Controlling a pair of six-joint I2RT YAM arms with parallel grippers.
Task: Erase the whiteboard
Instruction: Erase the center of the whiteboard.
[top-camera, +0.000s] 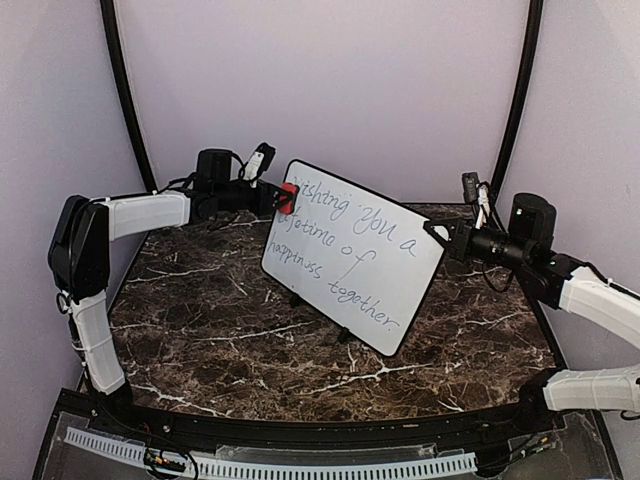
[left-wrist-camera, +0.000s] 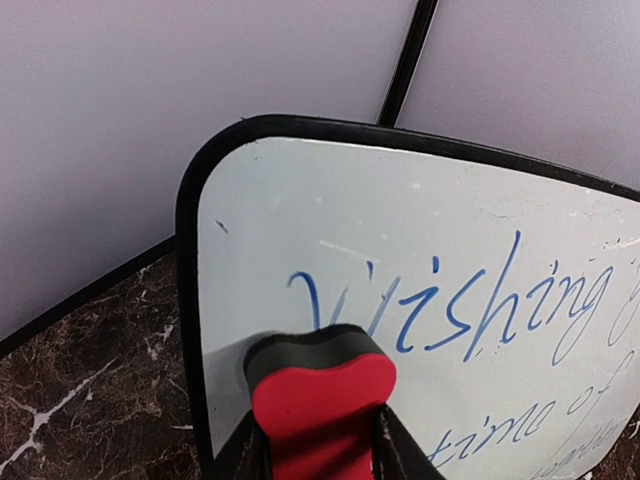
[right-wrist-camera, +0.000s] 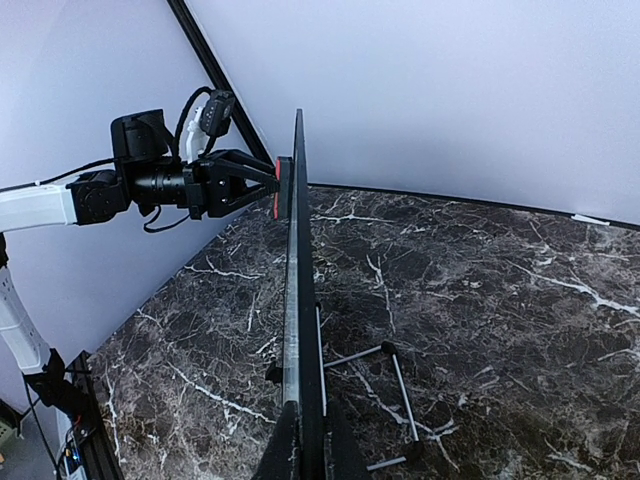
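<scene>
The whiteboard (top-camera: 352, 255) stands tilted on a wire stand at mid-table, with blue handwriting "Wishing you a lifetime of happiness together". My left gripper (top-camera: 280, 197) is shut on a red and black eraser (left-wrist-camera: 320, 395), pressed against the board's upper left corner at the "W" (left-wrist-camera: 330, 310). My right gripper (top-camera: 445, 240) is shut on the board's right edge; in the right wrist view the board (right-wrist-camera: 297, 300) shows edge-on between the fingers (right-wrist-camera: 282, 450), with the left gripper (right-wrist-camera: 262, 185) at its far end.
The dark marble table (top-camera: 200, 320) lies under the board. The thin wire stand (right-wrist-camera: 400, 390) sits behind the board. Grey walls and black corner poles (top-camera: 125, 95) close the back. A perforated white rail (top-camera: 300, 465) runs along the near edge.
</scene>
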